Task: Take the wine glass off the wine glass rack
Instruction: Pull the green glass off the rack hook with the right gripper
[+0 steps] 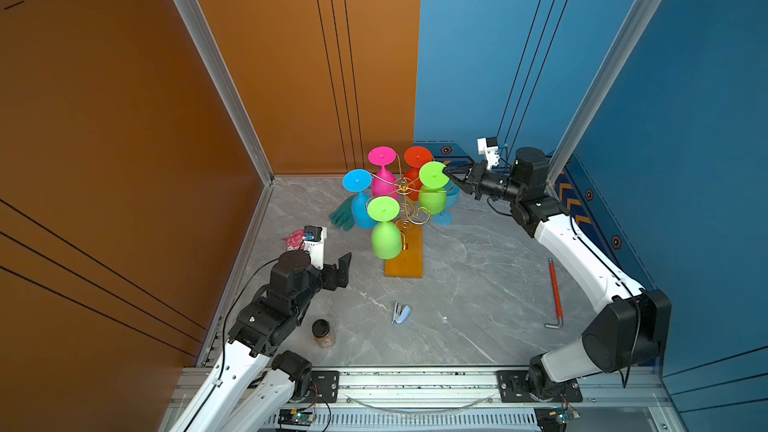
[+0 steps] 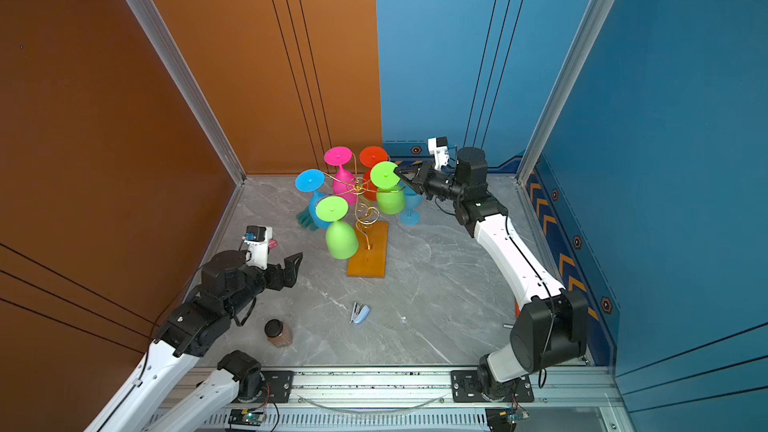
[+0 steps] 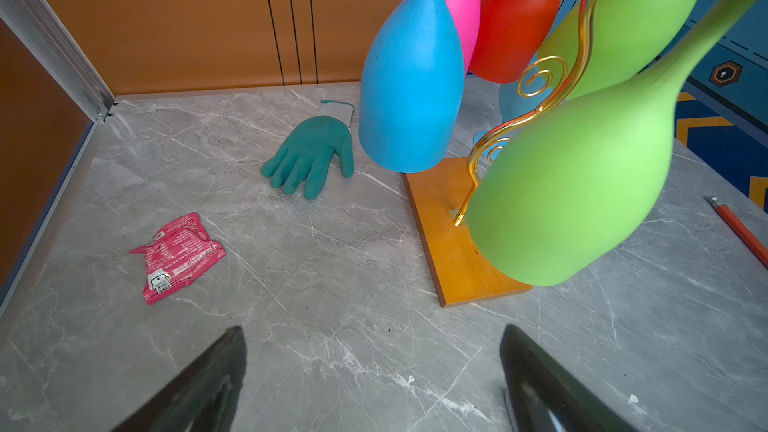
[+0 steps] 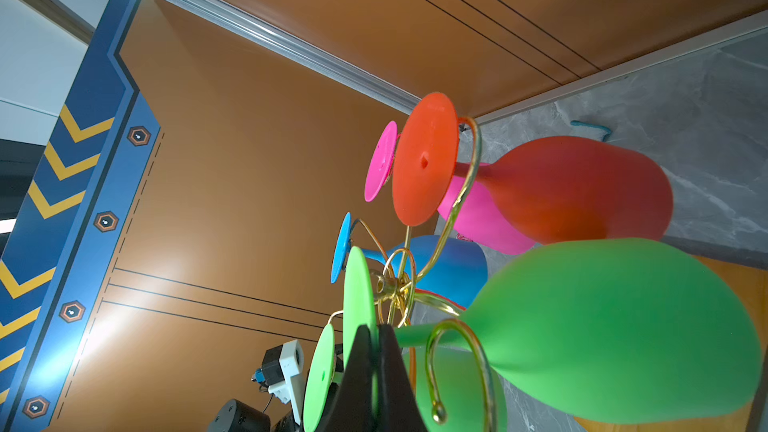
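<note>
The wine glass rack [image 1: 405, 193] is gold wire on an orange-brown wooden base [image 2: 369, 257], with several coloured glasses hanging upside down. My right gripper [image 1: 448, 174] is shut on the rim of the round foot of the rear green wine glass [image 1: 433, 176]. In the right wrist view the fingers [image 4: 361, 363] pinch that green disc [image 4: 359, 284]. The stem still lies in a wire curl [image 4: 461, 351], and the bowl [image 4: 623, 326] hangs beyond it. My left gripper [image 1: 343, 270] hovers open and empty left of the base, over bare table [image 3: 372, 330].
Pink [image 1: 382, 172], red [image 1: 417, 157], blue [image 1: 358, 193] and a second green glass [image 1: 384, 226] hang on the rack. A light-blue glass [image 1: 446, 209] stands behind it. A green glove [image 1: 343, 214], pink packet [image 3: 178, 255], stapler [image 1: 401, 312], jar [image 1: 323, 332] and red-handled hex key [image 1: 555, 292] lie around.
</note>
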`<state>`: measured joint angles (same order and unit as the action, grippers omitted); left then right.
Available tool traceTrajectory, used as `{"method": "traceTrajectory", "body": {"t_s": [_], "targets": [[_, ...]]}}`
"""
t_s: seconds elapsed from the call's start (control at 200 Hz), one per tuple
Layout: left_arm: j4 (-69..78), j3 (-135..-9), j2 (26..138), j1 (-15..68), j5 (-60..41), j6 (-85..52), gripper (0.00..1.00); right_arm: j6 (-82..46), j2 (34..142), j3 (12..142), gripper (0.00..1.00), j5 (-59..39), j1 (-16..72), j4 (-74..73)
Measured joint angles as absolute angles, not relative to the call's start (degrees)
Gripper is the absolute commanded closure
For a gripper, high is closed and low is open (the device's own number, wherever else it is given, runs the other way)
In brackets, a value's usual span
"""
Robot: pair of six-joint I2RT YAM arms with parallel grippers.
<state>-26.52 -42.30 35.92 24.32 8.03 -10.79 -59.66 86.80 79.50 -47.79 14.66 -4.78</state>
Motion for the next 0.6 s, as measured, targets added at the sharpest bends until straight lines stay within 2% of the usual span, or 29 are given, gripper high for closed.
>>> {"method": "traceTrajectory", "body": {"t_s": [0.596], "targets": [[-26.5, -42.3, 35.9, 24.3, 8.0, -10.8, 0.05, -60.3, 88.1, 81.4, 1.00, -47.8, 11.5, -5.2]]}}
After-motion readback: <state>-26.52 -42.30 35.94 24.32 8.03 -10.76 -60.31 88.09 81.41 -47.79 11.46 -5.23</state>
